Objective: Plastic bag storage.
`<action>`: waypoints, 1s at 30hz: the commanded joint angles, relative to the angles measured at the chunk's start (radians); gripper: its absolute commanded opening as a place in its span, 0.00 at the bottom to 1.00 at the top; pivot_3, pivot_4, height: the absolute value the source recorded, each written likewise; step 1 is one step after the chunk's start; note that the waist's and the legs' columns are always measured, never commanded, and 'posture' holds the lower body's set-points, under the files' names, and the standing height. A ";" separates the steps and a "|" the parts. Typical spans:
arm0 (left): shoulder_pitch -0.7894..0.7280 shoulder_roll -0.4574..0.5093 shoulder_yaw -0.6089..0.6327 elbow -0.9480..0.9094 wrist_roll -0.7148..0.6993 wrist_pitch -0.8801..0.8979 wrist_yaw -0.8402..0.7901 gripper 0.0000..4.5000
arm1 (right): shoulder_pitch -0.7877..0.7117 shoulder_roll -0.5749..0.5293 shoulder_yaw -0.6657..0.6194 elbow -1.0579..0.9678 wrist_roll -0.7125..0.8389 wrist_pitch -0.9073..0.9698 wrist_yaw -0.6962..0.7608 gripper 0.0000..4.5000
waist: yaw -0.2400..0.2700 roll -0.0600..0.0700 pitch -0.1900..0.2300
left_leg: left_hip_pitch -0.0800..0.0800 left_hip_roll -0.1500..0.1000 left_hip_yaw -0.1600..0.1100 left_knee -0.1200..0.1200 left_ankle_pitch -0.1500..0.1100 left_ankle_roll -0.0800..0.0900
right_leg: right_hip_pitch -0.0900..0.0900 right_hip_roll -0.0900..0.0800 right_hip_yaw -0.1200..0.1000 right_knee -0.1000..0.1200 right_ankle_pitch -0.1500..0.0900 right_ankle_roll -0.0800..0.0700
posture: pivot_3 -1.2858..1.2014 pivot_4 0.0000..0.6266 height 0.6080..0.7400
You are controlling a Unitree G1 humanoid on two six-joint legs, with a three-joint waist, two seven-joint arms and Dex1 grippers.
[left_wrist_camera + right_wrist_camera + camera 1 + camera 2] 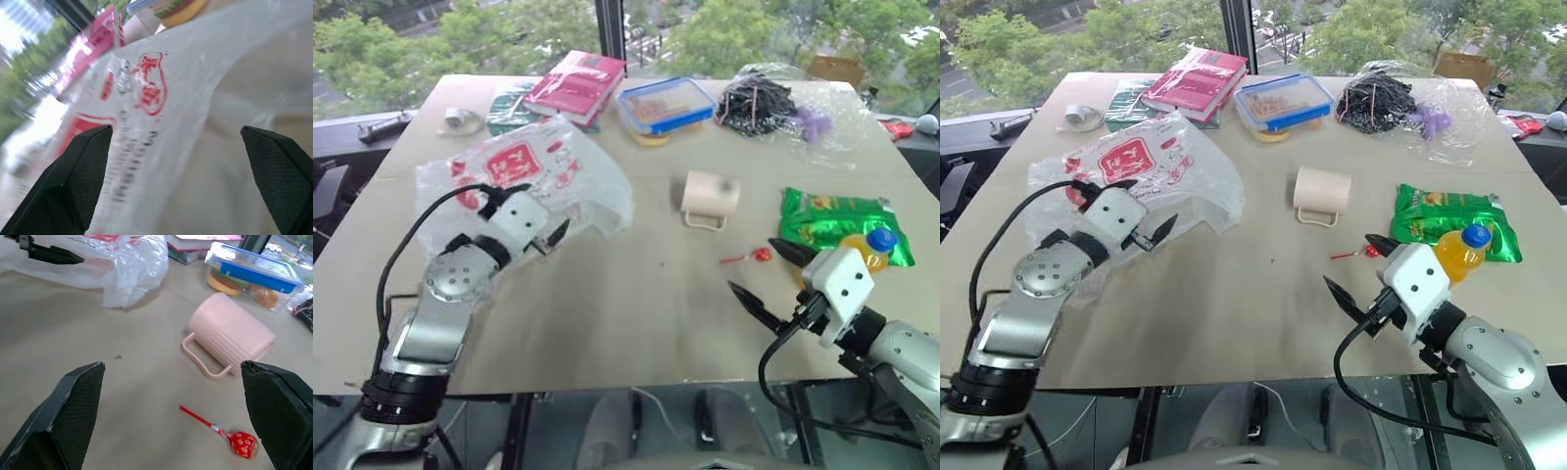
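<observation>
I see the plastic bag [533,181] lying crumpled on the left half of the surface [636,323], its red print facing up, spread between the near-left area and the books at the far edge. My left pincer [1141,233] sits at the bag's near edge with its fingers spread wide — nothing is held between them, and in the left wrist view the bag's printed film lies just ahead of the two black fingertips [88,166]. Whether a finger already touches the plastic I cannot tell.

My right pincer [766,279] hovers over bare surface at the near right, also wide open and empty. Just beyond it lies a red lollipop [242,443], and farther on a pink mug [234,335] rests on its side with its handle toward me.

To the right of the right pincer there is a shiny green snack packet [842,220] with a small orange bottle [1459,252], blue-capped, lying on or against its near edge. Along the far edge, from left to right — a roll of tape [460,118], a red book [576,85] stacked on a green one, a clear food box with a blue lid [666,106], and a clear bag of black cables [759,103]. The plastic bag stays well apart from the mug and the snack packet.
</observation>
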 commanded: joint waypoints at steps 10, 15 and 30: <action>-0.240 0.047 -0.176 0.386 0.264 -0.162 -0.043 0.72 | 0.007 -0.001 0.017 -0.056 -0.007 -0.050 -0.021 1.00 | -0.001 -0.001 0.000 | -0.002 -0.001 0.000 0.001 0.000 0.000 | -0.001 0.000 -0.001 0.000 0.001 0.002 | 0.52 0.24 1.00; -0.325 -0.055 0.013 0.365 -0.079 0.091 -0.241 0.29 | 0.019 0.005 0.044 -0.043 -0.030 -0.073 -0.027 1.00 | -0.001 -0.002 0.001 | -0.003 0.000 -0.001 0.001 0.000 0.000 | -0.001 0.000 -0.002 0.000 0.001 0.002 | 0.52 0.24 1.00; -0.498 -0.158 0.302 0.099 -0.537 0.809 -0.214 0.01 | -0.336 0.044 0.286 0.342 -0.318 -0.058 -0.130 1.00 | -0.024 -0.003 0.001 | -0.002 -0.002 -0.001 0.004 0.000 0.000 | -0.001 0.001 -0.001 0.005 0.001 0.002 | 0.52 0.24 1.00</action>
